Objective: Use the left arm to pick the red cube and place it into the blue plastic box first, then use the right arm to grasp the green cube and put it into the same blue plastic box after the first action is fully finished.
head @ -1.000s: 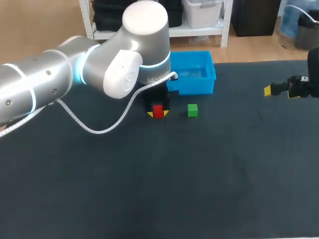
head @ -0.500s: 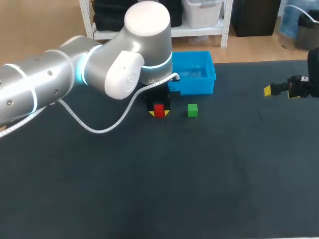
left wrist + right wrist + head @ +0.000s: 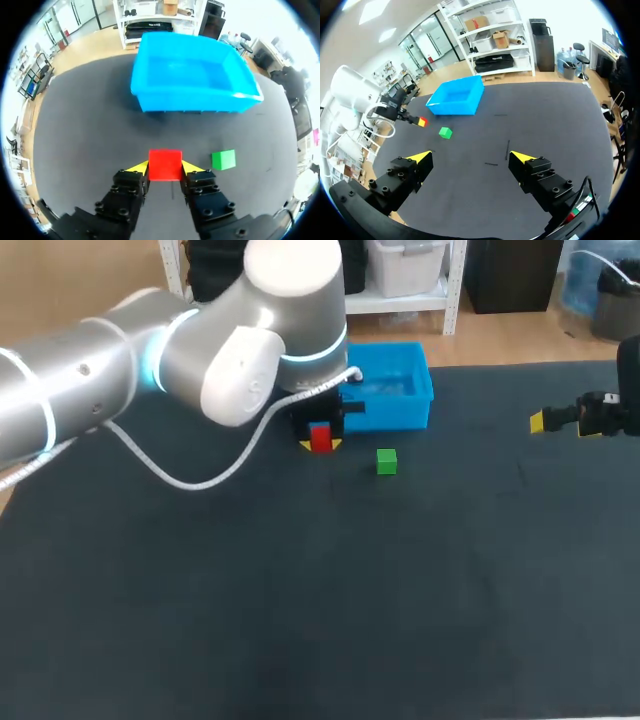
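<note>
Red cube (image 3: 165, 164) sits clamped between the yellow tips of the left gripper (image 3: 165, 168). One finger presses on each of two opposite faces, a grasp from the sides that leaves the top and the face toward the blue box free. It appears to hang a little above the dark table (image 3: 300, 620) rather than rest on it, just short of the near wall of the blue box (image 3: 192, 100), which lies straight ahead of the fingers. That placing fits the step in hand, by my reading: the cube is picked and is next to be carried over the wall and let go inside.

Being a cube, it has no long axis to speak of. It is held level, its faces square to the fingers and its front edge roughly parallel with the box's near wall, so it should drop flat.

The green cube (image 3: 223, 159) rests on the table near the left gripper, on its right, apart from both it and the box — untouched, as it should be while the first placing is unfinished.

Far off at the table's right side, the right gripper (image 3: 470, 157) holds nothing. Its fingers are spread wide, well apart from both cubes — parked there, it is out of the left arm's way.
</note>
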Tool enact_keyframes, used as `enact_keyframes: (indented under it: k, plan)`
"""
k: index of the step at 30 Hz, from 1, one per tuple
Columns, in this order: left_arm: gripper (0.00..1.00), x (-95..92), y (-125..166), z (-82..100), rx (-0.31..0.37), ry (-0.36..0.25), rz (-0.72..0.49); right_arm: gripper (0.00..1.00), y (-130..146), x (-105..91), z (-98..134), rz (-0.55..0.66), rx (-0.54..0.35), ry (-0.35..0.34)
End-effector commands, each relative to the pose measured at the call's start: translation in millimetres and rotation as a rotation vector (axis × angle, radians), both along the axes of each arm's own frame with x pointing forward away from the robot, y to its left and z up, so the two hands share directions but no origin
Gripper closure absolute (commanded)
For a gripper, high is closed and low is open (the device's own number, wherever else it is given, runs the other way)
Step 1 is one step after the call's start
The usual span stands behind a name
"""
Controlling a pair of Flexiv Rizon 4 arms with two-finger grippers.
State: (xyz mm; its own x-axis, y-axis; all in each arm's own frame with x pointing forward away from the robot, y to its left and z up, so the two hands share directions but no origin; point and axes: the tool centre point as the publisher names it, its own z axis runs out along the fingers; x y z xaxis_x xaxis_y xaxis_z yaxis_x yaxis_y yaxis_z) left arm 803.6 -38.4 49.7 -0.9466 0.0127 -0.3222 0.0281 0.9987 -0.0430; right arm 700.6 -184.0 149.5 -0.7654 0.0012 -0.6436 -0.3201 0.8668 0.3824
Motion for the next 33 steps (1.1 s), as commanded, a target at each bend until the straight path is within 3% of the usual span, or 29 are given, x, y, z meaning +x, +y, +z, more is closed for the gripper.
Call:
enact_keyframes:
  k: [1,5,9,18,22,33]
  plan:
    - [1.0,-14.8,9,25.3,-0.008,-0.027,0.003,0.0,0,-0.2,0,0.001,0.0,0.0]
    - [1.0,-16.2,10,41.9,-0.015,-0.034,0.009,0.0,0,-0.2,0,0.001,0.0,0.0]
    - [1.0,-16.6,11,47.6,-0.018,-0.042,0.004,0.0,0,-0.2,0,0.001,0.0,0.0]
    - [1.0,-11.2,16,59.1,-0.126,-0.143,-0.204,0.0,0,-0.2,0,0.001,0.0,0.0]
    - [1.0,-9.7,22,67.1,-0.105,-0.181,-0.248,0.0,0,-0.2,0,0.001,0.0,0.0]
    - [1.0,-15.6,33,91.8,-0.156,-0.32,-0.39,0.0,0,-0.2,0,0.001,0.0,0.0]
